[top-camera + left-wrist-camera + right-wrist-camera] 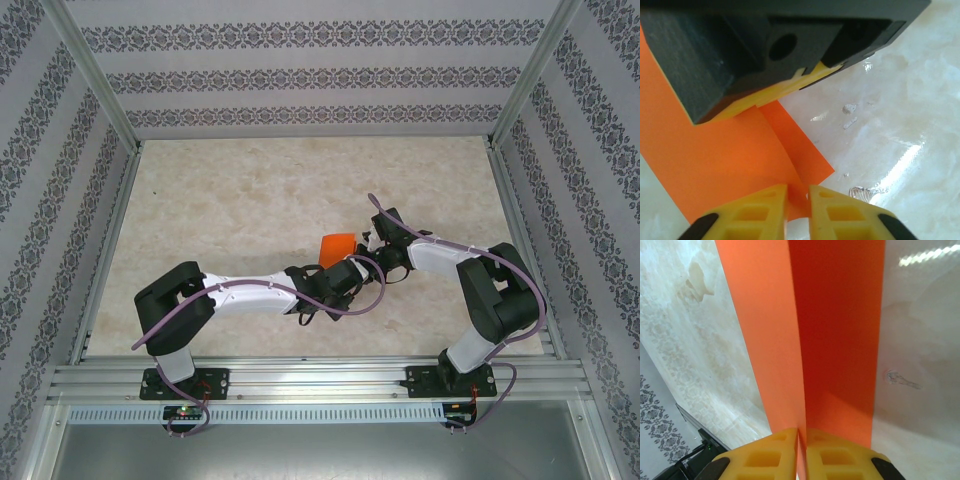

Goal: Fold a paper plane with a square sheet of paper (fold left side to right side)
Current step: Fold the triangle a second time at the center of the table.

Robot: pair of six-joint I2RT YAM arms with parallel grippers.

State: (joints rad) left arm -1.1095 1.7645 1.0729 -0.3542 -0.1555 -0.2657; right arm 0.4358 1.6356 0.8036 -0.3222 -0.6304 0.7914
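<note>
Risk: tear or skewed crease in paper [337, 243] from pulling the two pinches apart or moving them unevenly; slip from thin edge holds. Paper near worktop [250, 200] centre, partly folded, gripped on one side by right end effector [801, 434], left end effector still closing on the opposite side.

Orange paper [835, 340] (creased) in end effector [798, 440].

A robotics lab test cell: a left arm [245, 295] and a right arm [490, 290] are bolted to an aluminium rail [320, 378] at the near edge of a marble-look bench [250, 190]. Metal posts [95, 75] and patterned wall panels [300, 70] box it in, and purple cables [165, 325] run along the arms.
</note>
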